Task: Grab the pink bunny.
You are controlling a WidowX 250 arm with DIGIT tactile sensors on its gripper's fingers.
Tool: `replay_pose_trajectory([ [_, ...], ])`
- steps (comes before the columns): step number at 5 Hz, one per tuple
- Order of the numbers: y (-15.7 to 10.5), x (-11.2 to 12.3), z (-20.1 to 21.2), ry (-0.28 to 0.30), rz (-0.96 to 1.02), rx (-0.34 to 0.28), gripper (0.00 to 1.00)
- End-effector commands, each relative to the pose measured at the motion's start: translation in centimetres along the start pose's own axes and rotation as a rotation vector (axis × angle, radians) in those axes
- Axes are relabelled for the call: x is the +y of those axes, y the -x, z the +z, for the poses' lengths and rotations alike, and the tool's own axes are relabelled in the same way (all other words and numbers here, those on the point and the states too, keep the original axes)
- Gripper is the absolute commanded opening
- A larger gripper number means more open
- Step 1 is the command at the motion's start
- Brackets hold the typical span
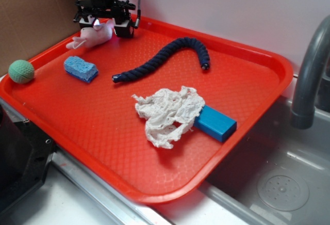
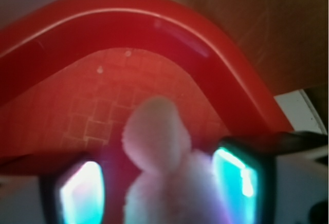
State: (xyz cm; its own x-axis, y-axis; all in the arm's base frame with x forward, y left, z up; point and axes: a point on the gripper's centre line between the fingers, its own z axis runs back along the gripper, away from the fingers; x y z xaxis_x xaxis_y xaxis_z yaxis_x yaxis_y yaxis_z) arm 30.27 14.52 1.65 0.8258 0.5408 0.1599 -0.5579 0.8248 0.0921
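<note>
Tool [image 1: 103, 22] low at the far corner, pointing down, fingers [image 2: 82, 190] spread wide.

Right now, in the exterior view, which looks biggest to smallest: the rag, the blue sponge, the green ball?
1. The rag, clearly biggest.
2. The blue sponge.
3. The green ball, only slightly smaller than the sponge.
The rag lies nearer the camera, so it may look bigger than it is.
</note>
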Motion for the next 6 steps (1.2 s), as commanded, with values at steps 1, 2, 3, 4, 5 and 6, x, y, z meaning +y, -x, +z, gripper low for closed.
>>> replay_pose_trajectory([
  [1,0.6,0.5,2.2,0.046,-0.078,0.004,0.0],
  [2,0.9,0.5,1.9,0.043,-0.091,0.021,0.0],
  [3,1.4,0.7,1.9,0.044,-0.099,0.024,0.0],
  [4,3.1,1.2,5.8,0.063,-0.139,0.062,0.0],
  [5,7.6,1.5,11.6,0.125,-0.23,0.119,0.0],
  [6,12.2,2.5,17.3,0.238,-0.312,0.119,0.0],
])
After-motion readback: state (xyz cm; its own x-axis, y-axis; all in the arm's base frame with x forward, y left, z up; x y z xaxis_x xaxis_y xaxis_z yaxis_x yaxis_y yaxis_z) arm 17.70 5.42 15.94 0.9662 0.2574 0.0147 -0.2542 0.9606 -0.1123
